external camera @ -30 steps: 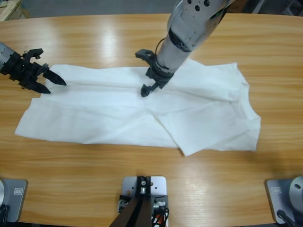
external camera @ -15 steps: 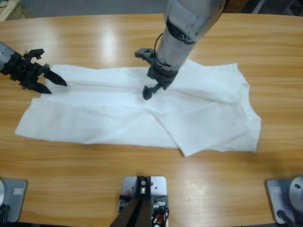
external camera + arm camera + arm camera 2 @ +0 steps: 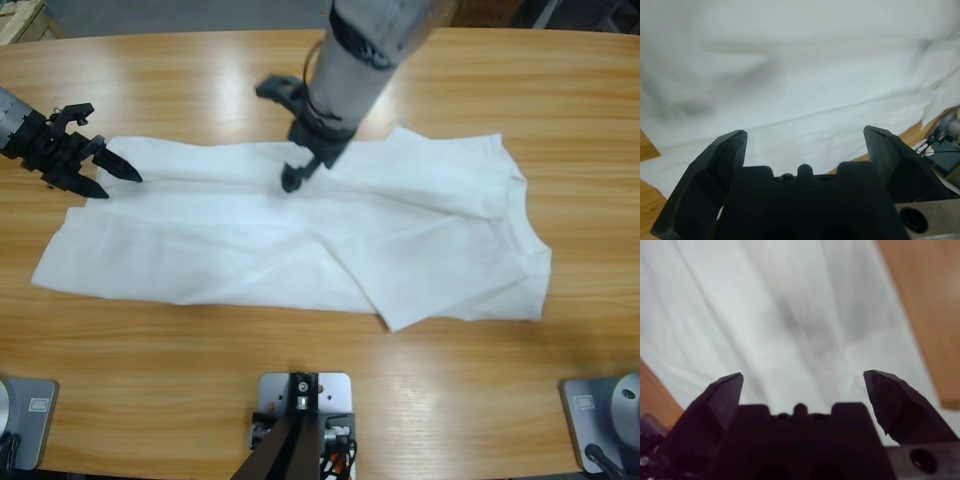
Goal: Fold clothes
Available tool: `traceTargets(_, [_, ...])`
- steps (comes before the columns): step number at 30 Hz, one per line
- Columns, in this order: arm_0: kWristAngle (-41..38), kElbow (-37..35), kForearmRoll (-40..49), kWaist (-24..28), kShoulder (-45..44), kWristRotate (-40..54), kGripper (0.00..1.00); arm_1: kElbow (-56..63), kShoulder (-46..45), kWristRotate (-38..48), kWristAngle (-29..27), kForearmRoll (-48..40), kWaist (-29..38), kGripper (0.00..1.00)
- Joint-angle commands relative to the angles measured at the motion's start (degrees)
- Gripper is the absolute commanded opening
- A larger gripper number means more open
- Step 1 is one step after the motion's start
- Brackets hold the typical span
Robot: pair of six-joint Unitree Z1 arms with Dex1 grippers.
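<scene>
Shirt (image 3: pixel 300 235) lies flat. Left gripper (image 3: pixel 805 137), jaws apart, sits at its 9 o'clock end; right gripper (image 3: pixel 802 380) (also agape) hangs over its 12 o'clock edge.

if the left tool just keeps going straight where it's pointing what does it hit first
The white T-shirt. The left tool is open and points steeply down onto the shirt's left end, with nothing between them. How close it sits is hard to judge.

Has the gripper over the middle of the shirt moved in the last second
Yes. That gripper has shifted toward the shirt's hem end and toward the table's far edge. The shirt has not moved.
</scene>
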Motion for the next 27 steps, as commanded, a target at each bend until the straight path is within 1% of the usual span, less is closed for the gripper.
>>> traceTargets(1, [0.56, 1.11, -0.81, -0.53, 2.6, 0.04, 0.904, -4.72, 5.26, -1.72, 4.09, -0.05, 0.69, 1.0])
traceTargets(11, [0.56, 0.99, -0.81, -0.53, 3.34, 0.04, 0.904, -4.86, 10.61, -1.81, 5.88, -0.49, -1.05, 1.0])
traceTargets(20, [0.65, 0.9, -0.81, -0.53, 3.66, 0.04, 0.904, -5.02, 13.26, -2.49, 5.78, 0.64, -3.9, 1.0])
traceTargets(27, [0.65, 0.9, -0.81, -0.53, 3.66, 0.04, 0.904, -5.11, 14.21, -2.51, 6.34, 1.18, -4.14, 1.0])
